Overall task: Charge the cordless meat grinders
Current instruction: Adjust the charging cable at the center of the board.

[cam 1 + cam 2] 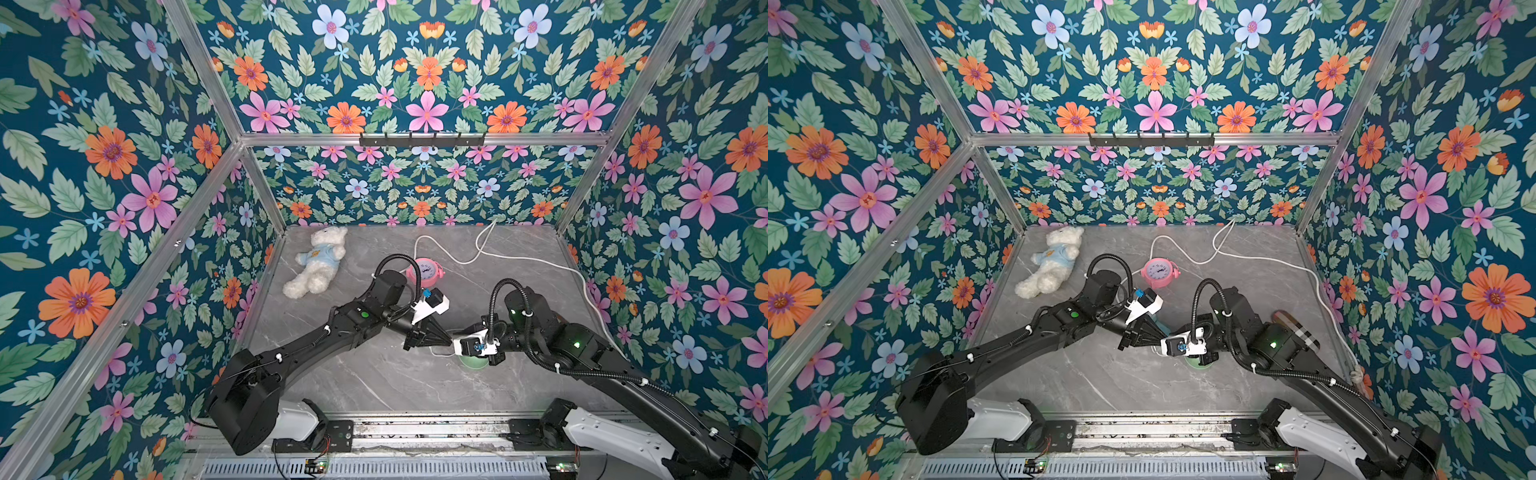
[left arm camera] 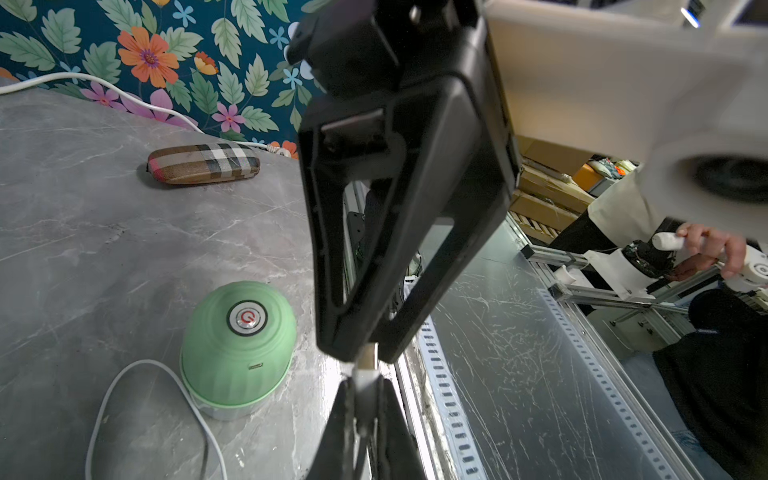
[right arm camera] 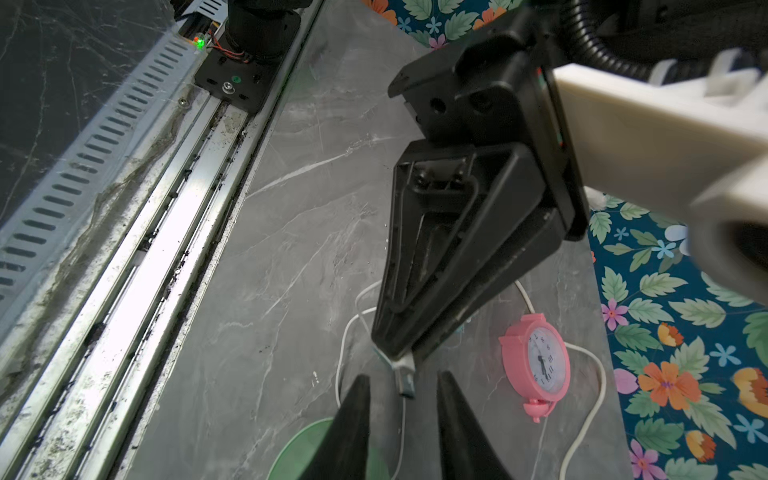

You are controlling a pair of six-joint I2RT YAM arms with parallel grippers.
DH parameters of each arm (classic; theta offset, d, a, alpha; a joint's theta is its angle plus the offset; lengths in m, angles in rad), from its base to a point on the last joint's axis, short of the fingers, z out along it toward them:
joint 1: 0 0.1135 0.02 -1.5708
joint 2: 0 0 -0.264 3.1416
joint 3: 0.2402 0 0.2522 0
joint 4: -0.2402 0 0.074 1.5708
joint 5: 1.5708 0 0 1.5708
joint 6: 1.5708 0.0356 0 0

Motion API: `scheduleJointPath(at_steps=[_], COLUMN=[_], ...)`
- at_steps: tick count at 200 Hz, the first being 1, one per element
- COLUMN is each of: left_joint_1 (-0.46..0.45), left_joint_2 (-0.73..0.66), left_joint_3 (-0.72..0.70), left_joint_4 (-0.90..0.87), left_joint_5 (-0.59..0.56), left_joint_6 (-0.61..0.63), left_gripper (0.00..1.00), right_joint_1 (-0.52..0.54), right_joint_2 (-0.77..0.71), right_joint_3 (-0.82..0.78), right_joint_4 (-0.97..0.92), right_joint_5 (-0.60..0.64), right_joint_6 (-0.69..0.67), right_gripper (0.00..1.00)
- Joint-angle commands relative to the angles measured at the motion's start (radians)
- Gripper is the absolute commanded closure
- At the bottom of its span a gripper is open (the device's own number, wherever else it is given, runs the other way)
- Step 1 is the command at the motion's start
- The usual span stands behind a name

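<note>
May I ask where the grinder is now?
In both top views the grinder stands front, right of centre on the table, mostly hidden under the right wrist, cable looped beside it.

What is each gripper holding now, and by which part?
The left gripper is shut on the cable plug, holding it by its white body. The right gripper holds nothing: its jaws stand apart around the plug's bare metal end.

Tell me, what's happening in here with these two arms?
Two robot arms are working on charging a mint-green meat grinder. The left tool pinches the white cable's plug; the right tool's jaws stand open on either side of that plug. The grinder's charging port is empty, so nothing is plugged in yet.
</note>
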Motion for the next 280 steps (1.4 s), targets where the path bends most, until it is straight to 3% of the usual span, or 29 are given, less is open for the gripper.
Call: scheduleJointPath(at_steps=[1, 94, 138, 157, 173, 190, 211, 237, 266, 280], left_joint_1=[0.001, 0.0, 0.0, 0.0, 0.001, 0.0, 0.001, -0.048, -0.146, -0.186], left_joint_2=[0.006, 0.033, 0.028, 0.012, -0.025, -0.093, -0.195, -0.283, -0.314, -0.31], left_joint_3=[0.01, 0.017, 0.014, 0.003, -0.015, -0.054, -0.143, -0.225, -0.267, -0.277], left_joint_4=[0.009, 0.034, 0.066, 0.082, 0.1, 0.152, 0.277, 0.324, 0.304, 0.304], left_joint_5=[0.044, 0.056, 0.037, 0.008, -0.042, -0.141, -0.316, -0.469, -0.586, -0.648], left_joint_6=[-0.01, -0.053, -0.085, -0.089, -0.07, -0.047, -0.011, 0.17, 0.392, 0.469], left_gripper=[1.0, 1.0, 1.0, 0.82, 0.64, 0.57, 0.54, 0.54, 0.53, 0.53], right_joint_1=[0.011, 0.027, 0.029, 0.029, 0.029, 0.028, 0.025, 0.012, -0.067, -0.144], right_joint_2=[0.007, 0.014, 0.006, -0.004, -0.014, -0.012, 0.012, 0.017, 0.007, 0.026], right_joint_3=[0.002, -0.022, -0.038, -0.05, -0.061, -0.054, -0.028, -0.045, -0.062, -0.06], right_joint_4=[0.02, 0.072, 0.072, 0.073, 0.076, 0.064, 0.034, 0.07, 0.097, 0.099], right_joint_5=[0.01, 0.011, 0.001, -0.002, 0.001, 0.039, 0.07, 0.07, -0.008, -0.116], right_joint_6=[-0.08, -0.115, -0.074, -0.015, 0.086, 0.26, 0.537, 0.9, 1.213, 1.362], right_gripper=[0.7, 0.82, 1.0, 1.0, 1.0, 1.0, 1.0, 1.0, 1.0, 1.0])
